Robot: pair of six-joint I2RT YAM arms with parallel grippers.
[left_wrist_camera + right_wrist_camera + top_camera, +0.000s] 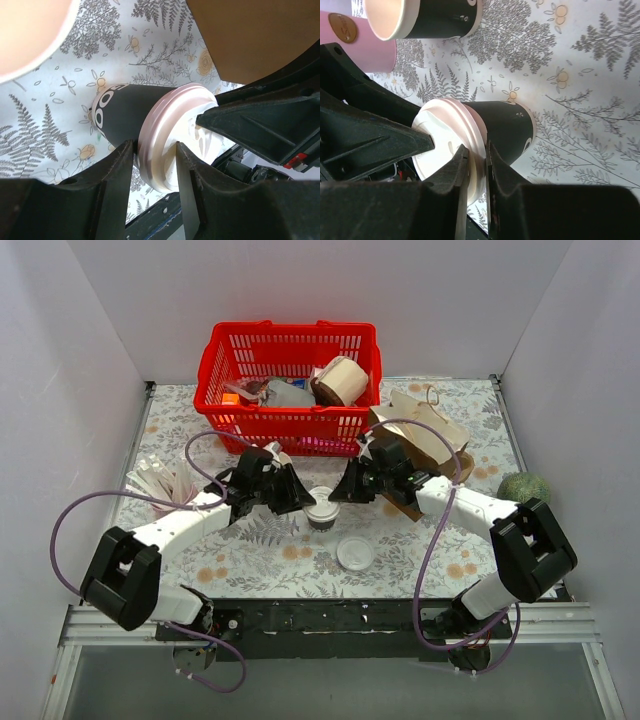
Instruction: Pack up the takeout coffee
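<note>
Pale cloth printed with ferns and flowers covers the table (260, 575). At the middle of its far edge sits a red basket (290, 427) with odds and ends inside, and a brown paper bag (432, 432) lies just to the right of it, towards the far right corner.

Both arms reach in to the middle of the table, where the coffee (322, 512) stands upright with its white lid on, between the two grippers. The left gripper (154, 147) has its fingers (116, 182) partly apart, one on each side of the lid's edge where it meets the dark cup wall. Whether they press on it cannot be told. The right gripper (476, 146) comes from the other side, its fingers (496, 172) drawn close together with the lid's rim pinched in the narrow gap between them.

A loose lid (355, 553) lies flat on the cloth near the coffee, towards the near edge and apart from it.
</note>
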